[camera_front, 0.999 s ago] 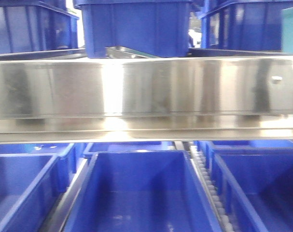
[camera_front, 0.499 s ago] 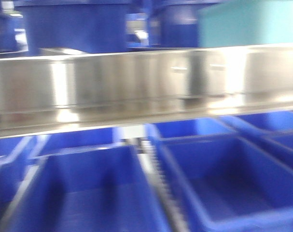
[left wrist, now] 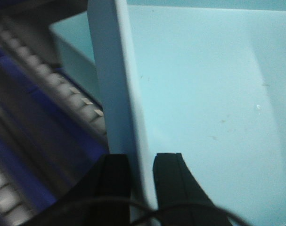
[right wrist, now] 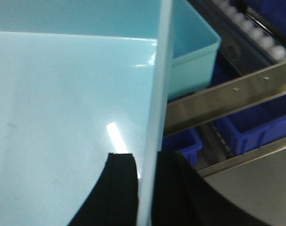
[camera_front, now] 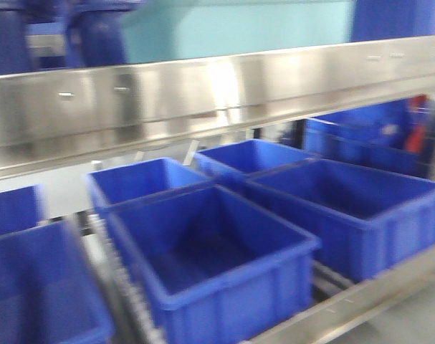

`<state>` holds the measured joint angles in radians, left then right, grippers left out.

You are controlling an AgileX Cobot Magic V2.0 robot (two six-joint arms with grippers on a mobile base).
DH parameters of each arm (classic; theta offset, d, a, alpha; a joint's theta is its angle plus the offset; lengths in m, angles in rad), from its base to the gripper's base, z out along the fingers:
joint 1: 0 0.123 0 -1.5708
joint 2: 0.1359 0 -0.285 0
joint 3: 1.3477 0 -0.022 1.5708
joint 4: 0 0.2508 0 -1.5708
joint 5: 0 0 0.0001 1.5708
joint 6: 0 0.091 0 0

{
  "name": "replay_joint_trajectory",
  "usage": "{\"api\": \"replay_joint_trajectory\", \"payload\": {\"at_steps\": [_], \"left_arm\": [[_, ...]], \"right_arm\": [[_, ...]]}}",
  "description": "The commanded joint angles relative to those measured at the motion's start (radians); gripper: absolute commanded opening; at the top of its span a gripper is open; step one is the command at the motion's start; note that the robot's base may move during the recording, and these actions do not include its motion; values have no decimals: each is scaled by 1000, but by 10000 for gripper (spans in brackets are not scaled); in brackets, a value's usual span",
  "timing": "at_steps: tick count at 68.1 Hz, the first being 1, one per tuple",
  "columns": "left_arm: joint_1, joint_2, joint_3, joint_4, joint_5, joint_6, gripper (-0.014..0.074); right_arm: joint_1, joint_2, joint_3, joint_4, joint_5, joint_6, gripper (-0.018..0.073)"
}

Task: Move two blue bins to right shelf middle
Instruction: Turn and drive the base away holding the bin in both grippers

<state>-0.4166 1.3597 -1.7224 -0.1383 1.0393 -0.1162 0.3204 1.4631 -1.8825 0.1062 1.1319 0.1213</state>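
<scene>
A pale sky-blue bin (left wrist: 204,94) fills both wrist views. My left gripper (left wrist: 142,157) is shut on its left wall, one finger inside and one outside. My right gripper (right wrist: 147,157) is shut on the right wall (right wrist: 159,94) of the same bin (right wrist: 62,103). Past that wall a second pale blue bin (right wrist: 192,52) sits above a steel rail (right wrist: 227,96). In the front view a pale blue bin (camera_front: 238,29) shows above the broad shiny front rail of the shelf I am turning away from.
Several dark-blue crates (camera_front: 217,258) stand on the roller tier below the rail, with more crates (camera_front: 95,32) above it at the left. Roller tracks (left wrist: 48,89) run left of the held bin. A lower steel shelf edge (camera_front: 360,301) crosses the bottom right.
The front view has swung right: the rail now slants and the crates below have slid left. The pale blue bin has moved from the top right corner to the top middle.
</scene>
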Motion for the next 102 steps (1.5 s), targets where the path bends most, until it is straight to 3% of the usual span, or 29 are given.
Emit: {"api": "replay_joint_trajectory", "payload": {"at_steps": [1,102], "left_arm": [[4,-16,-6,10,-18,11,-111],[4,-16,-6,10,-18,11,-111]], "right_arm": [[-10,-9,-13,-40,-48,-19,-153],[-10,-9,-13,-40,-48,-19,-153]]}}
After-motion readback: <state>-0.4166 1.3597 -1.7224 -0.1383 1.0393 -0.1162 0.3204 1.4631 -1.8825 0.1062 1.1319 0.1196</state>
